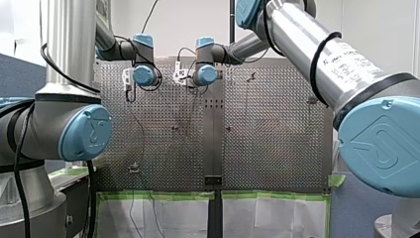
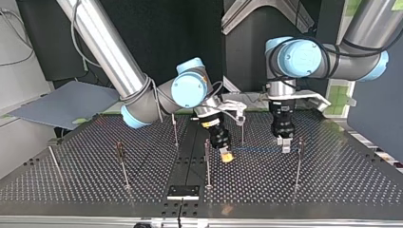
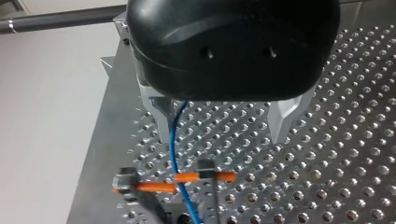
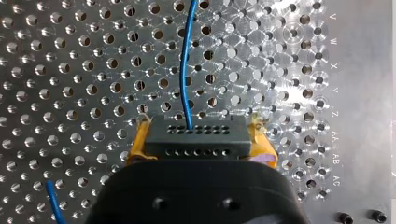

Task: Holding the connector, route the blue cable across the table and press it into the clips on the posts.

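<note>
Along the bench's (image 4: 70, 56) plain margin beside our right hand (image 4: 200, 145), we read stamped row letters (image 4: 333, 98): V, W, X, Y, Z, AA, AB, AC. In the front view, at the upper right of the frame, a printed label (image 1: 346, 59) on our right arm (image 1: 297, 34) is too small to read. The blue joint cap (image 1: 381, 141) at the right edge carries an embossed mark we cannot make out.

Our right hand holds the black connector (image 4: 196, 130) pinched between its yellow pads (image 4: 139, 142). The blue cable (image 4: 187, 60) leaves the connector's far face and runs ahead over the holes. Our left hand (image 3: 223, 126) stands wide, its metal fingers (image 3: 160, 116) well apart. The cable drops just beside one finger, and we cannot tell whether it touches. Under that hand the cable passes orange clips (image 3: 187, 177) on dark post tops.

In the top view the cable spans the centre of the frame between both hands. Thin posts (image 2: 207, 164) stand around them, one just left of our right hand and another just right of our left hand. A black plate (image 2: 183, 191) lies at the lower centre and a grey board (image 2: 66, 102) at the left. In the front view green tape (image 1: 158, 195) edges the bench along the lower frame.
</note>
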### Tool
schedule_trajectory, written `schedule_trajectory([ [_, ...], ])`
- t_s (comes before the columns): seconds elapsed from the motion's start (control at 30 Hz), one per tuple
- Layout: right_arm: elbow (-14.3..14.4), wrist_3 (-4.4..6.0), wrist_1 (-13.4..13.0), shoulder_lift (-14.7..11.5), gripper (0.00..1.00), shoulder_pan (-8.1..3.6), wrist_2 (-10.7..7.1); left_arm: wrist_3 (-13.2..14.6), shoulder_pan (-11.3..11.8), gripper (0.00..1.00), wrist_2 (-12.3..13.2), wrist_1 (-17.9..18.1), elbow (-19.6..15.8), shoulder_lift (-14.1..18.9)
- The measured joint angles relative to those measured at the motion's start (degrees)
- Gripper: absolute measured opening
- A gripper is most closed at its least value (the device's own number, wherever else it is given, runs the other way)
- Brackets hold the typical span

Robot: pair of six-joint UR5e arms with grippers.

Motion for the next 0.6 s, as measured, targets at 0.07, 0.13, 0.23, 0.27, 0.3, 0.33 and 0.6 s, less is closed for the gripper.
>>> schedule_trajectory([
  [0.07, 0.0, 0.0, 0.06, 0.02, 0.0, -0.01, 0.0, 0.13, -0.24, 0.98, -0.47, 0.05, 0.53, -0.53],
  [0.13, 0.0, 0.0, 0.09, 0.04, 0.0, -0.03, 0.0, 0.19, -0.38, 0.98, -0.96, 0.15, 0.99, -0.77],
  [0.23, 0.0, 0.0, 0.1, 0.05, 0.0, -0.05, 0.0, 0.22, -0.48, 0.98, -1.42, 0.11, 1.79, -0.97],
  [0.27, 0.0, 0.0, 0.11, 0.05, 0.0, -0.05, 0.0, 0.22, -0.49, 0.98, -1.47, -0.01, 2.08, -1.13],
  [0.3, 0.0, 0.0, 0.11, 0.05, 0.0, -0.06, 0.0, 0.22, -0.5, 0.98, -1.5, -0.19, 2.36, -1.37],
  [0.33, 0.0, 0.0, 0.11, 0.06, 0.0, -0.06, 0.0, 0.25, -0.52, 0.98, -1.52, -0.52, 2.68, -1.8],
  [0.6, 0.0, 0.0, 0.11, 0.07, 0.0, -0.09, -0.04, 0.71, -0.79, 0.98, -1.87, -1.36, 3.53, -4.45],
])
